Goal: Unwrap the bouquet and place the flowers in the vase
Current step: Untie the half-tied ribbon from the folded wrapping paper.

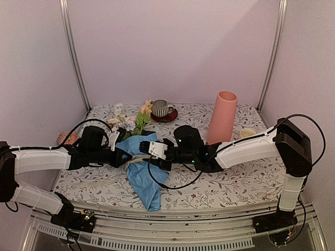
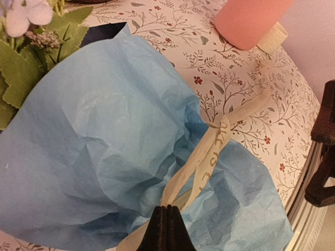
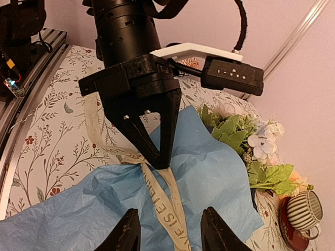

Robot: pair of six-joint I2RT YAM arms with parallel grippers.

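A floral-print tabletop (image 1: 230, 183) between pale lilac walls (image 1: 172, 52) carries the bouquet of pastel flowers in crinkled blue paper (image 1: 146, 180) at centre, blooms toward 12 o'clock. The left pincer (image 3: 157, 159) is clamped on its cream ribbon (image 2: 209, 151). The right pincer (image 3: 170, 222) stands apart, astride the ribbon's tail. The tall salmon-pink vase (image 1: 222, 117) stands upright at 2 o'clock.

tall salmon-pink matte vase (image 2: 250, 20): cut by top edge, 1 o'clock | cream ribbon (image 2: 205, 156): lettering unreadable | crinkled blue paper (image 2: 104, 146): hides stems
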